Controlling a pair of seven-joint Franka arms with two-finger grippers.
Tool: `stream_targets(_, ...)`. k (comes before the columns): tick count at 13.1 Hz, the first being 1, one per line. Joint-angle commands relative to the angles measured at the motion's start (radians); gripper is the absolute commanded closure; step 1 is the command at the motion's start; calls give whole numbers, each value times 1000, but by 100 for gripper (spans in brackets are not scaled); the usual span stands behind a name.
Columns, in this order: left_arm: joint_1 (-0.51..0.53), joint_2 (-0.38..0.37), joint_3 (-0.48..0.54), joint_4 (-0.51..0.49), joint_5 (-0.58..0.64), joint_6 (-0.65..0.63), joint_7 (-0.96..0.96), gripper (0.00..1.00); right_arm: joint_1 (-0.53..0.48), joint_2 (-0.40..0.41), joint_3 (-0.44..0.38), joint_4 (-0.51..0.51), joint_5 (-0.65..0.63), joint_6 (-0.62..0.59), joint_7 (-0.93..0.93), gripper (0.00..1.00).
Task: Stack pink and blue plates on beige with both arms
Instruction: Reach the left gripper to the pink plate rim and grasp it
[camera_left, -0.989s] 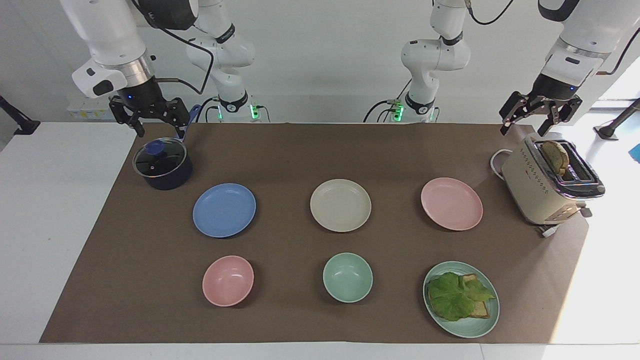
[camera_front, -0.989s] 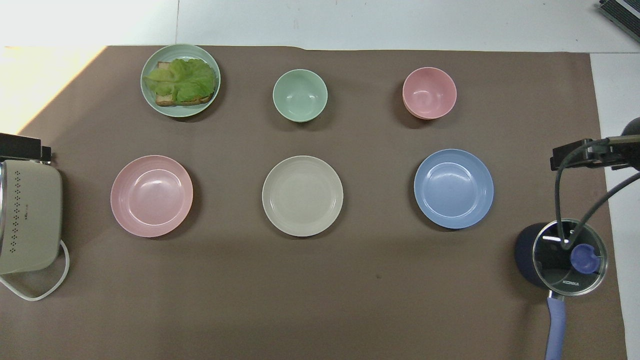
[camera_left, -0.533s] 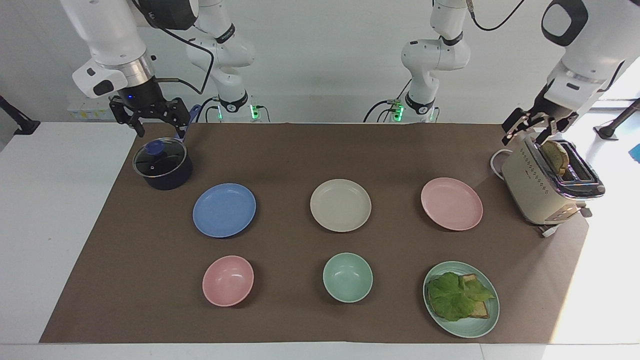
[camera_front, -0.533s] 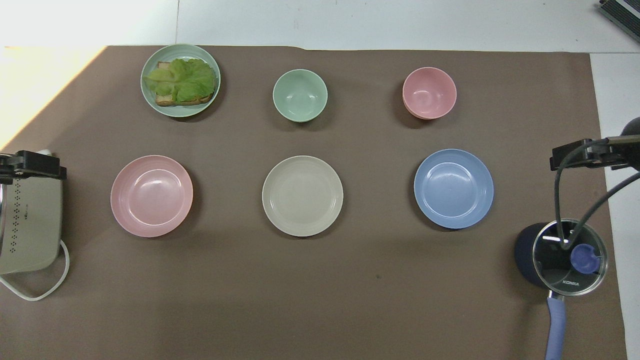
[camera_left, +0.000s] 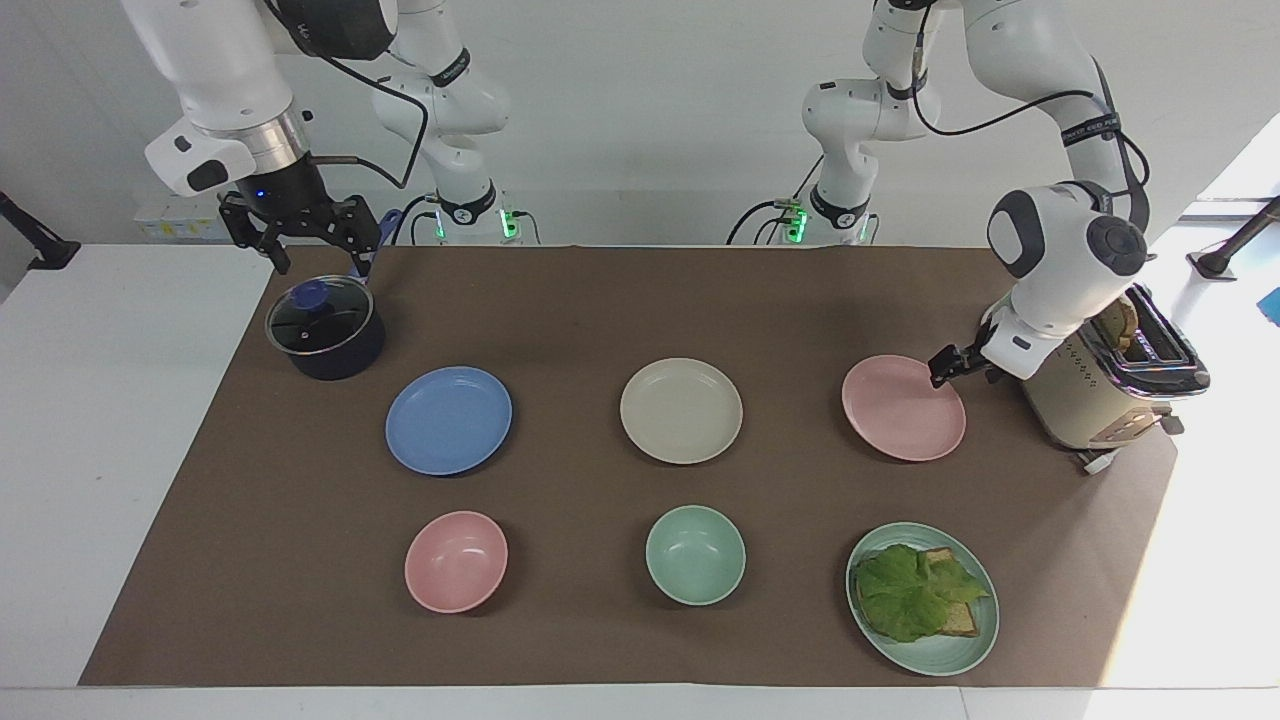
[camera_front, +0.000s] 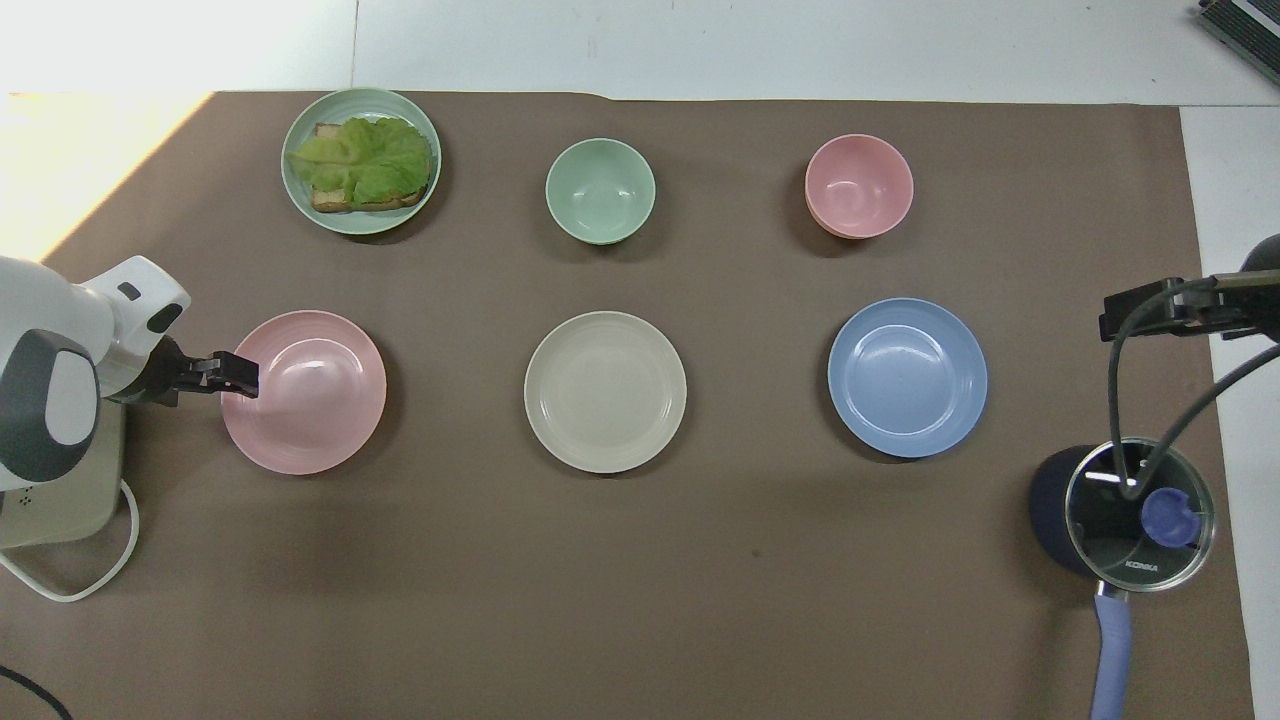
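Three equal plates lie in a row across the mat: the blue plate (camera_left: 448, 420) (camera_front: 907, 377) toward the right arm's end, the beige plate (camera_left: 681, 410) (camera_front: 605, 391) in the middle, and the pink plate (camera_left: 903, 408) (camera_front: 310, 395) toward the left arm's end. My left gripper (camera_left: 945, 365) (camera_front: 235, 372) is low at the pink plate's rim on the toaster's side, open, its tips just over the edge. I cannot tell if it touches the plate. Open and holding nothing, my right gripper (camera_left: 300, 235) (camera_front: 1160, 310) hangs high to one side of the lidded pot.
A cream toaster (camera_left: 1095, 385) (camera_front: 60, 480) with bread stands right beside the left arm's wrist. A dark pot (camera_left: 325, 330) (camera_front: 1135, 515) sits below and to one side of the right gripper. Farther from the robots lie a pink bowl (camera_left: 456, 561), a green bowl (camera_left: 695, 554) and a green plate (camera_left: 935, 658) with a lettuce sandwich.
The left arm has swung down from above the toaster to the pink plate's rim. The right arm and all the plates have stayed put.
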Motion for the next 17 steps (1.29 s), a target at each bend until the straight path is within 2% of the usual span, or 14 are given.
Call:
stream_targets(1,28,31,-4,-49,-10,59,-34,0,2,-16,-5,-17,-3,7,2,0)
stream_targets(4,27,42,-4,-69,-60,30,-77,2,2,-16,-5,-17,-3,7,2,0)
stream_targets(5,27,45,-4,-57,-60,5,-91,65,2,-16,-5,-17,-3,7,3,0)
stream_targets(6,25,47,-4,-43,-61,-4,-93,100,2,-16,-6,-17,-3,7,3,0)
stream_targets(11,24,64,-3,40,-60,-67,-68,100,2,-16,-6,-17,-3,7,3,0)
stream_targets(15,25,71,-7,199,-63,-266,-59,100,2,-16,-6,-17,-3,7,3,0)
stream_targets(17,13,68,-7,268,-111,-381,-73,100,1,-16,-8,-17,-3,9,-1,0)
